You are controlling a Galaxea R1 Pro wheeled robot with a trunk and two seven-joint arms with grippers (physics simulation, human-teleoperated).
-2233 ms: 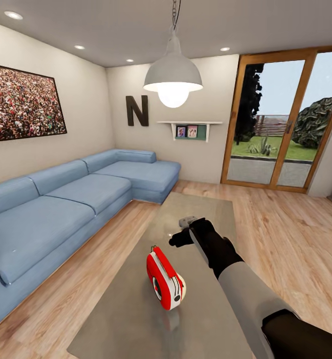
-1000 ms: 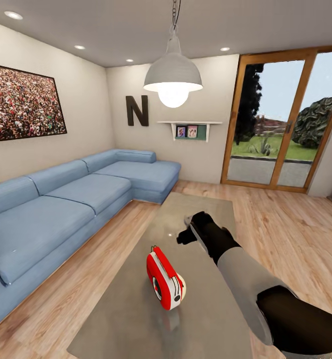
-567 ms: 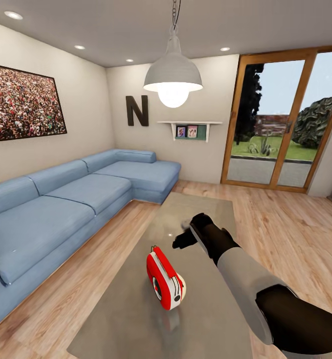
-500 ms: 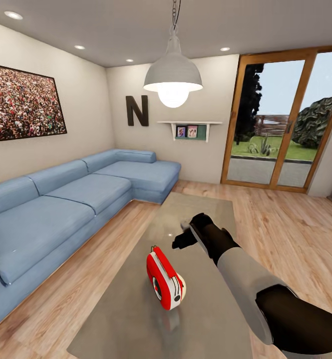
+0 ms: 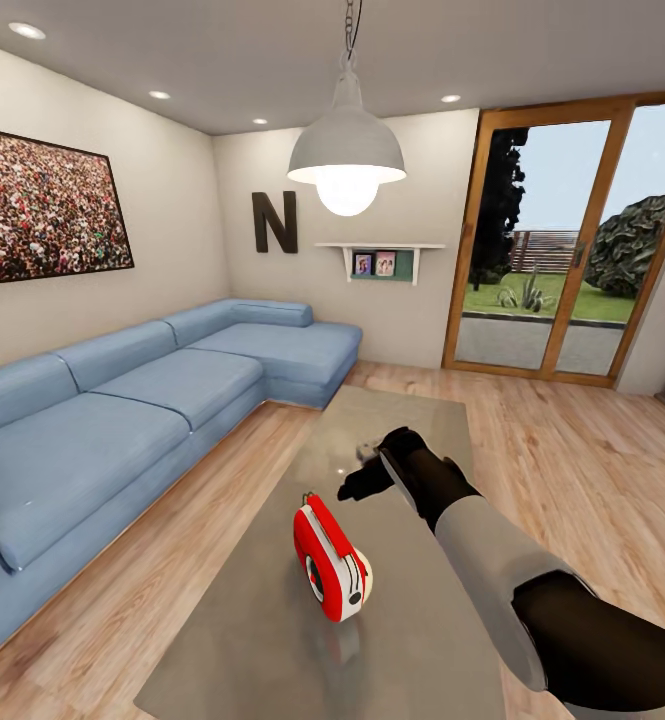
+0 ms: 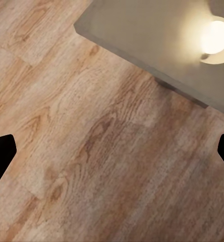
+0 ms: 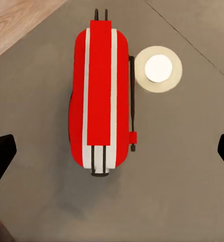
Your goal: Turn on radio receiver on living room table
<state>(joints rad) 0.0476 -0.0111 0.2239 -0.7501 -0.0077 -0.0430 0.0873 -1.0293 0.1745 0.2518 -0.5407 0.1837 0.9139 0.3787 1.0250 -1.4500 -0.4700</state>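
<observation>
Since the earlier frames the right hand (image 5: 357, 478) has drifted a little toward the robot's left, over the bench (image 5: 412, 640) and just beyond the radio receiver (image 5: 331, 561) — a small closing-in rather than contact. The radio stands on edge on the glossy top, and the right wrist view looks straight down onto its top handle. Both hands' fingers are spread wide, holding nothing; the left hand (image 6: 112, 151) hangs over plank floor (image 6: 92, 151). Pressing the switch likely remains undone.

Red, white-banded radio receiver (image 5: 332, 562)
</observation>
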